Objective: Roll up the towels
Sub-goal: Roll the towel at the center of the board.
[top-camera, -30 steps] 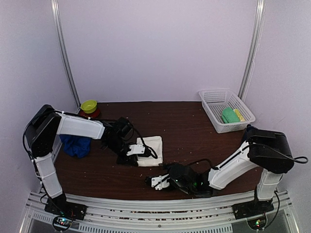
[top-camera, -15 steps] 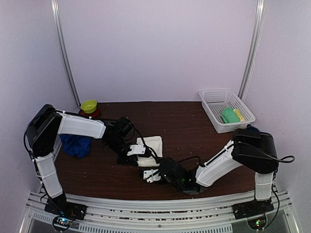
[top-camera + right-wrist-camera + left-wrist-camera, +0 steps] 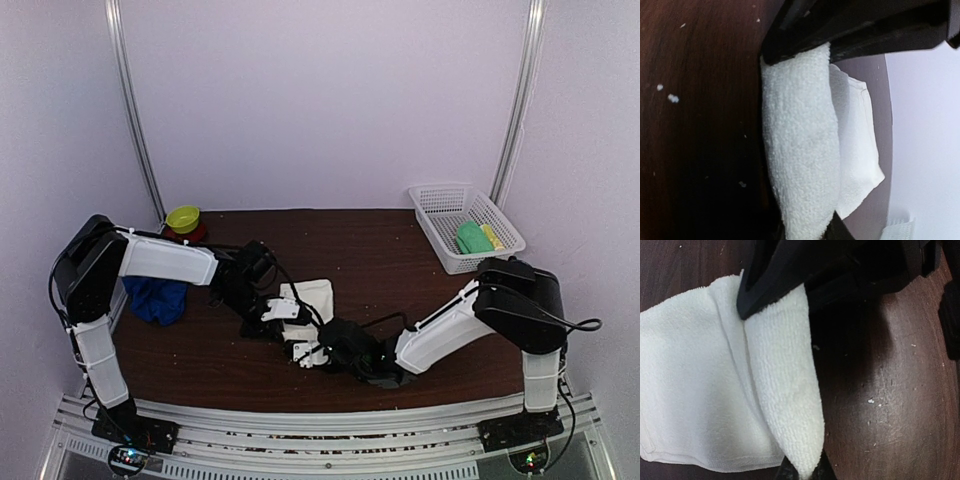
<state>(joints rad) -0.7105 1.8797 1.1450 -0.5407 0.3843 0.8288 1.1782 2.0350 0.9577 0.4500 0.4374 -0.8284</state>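
Close up, the white towel (image 3: 785, 390) is seen clamped by left jaws and right jaws. Only overhead is the blue towel (image 3: 155, 298) shown.

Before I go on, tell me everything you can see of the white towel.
The white towel is cream-white terry cloth, lying left of centre on the dark brown table. Its near edge is rolled into a plump tube; the rest lies flat behind it. The left gripper and right gripper each clasp that roll between their fingers. No blue mark shows.

A white mesh basket (image 3: 436, 208) sits back right, a green bowl (image 3: 182, 217) back left.
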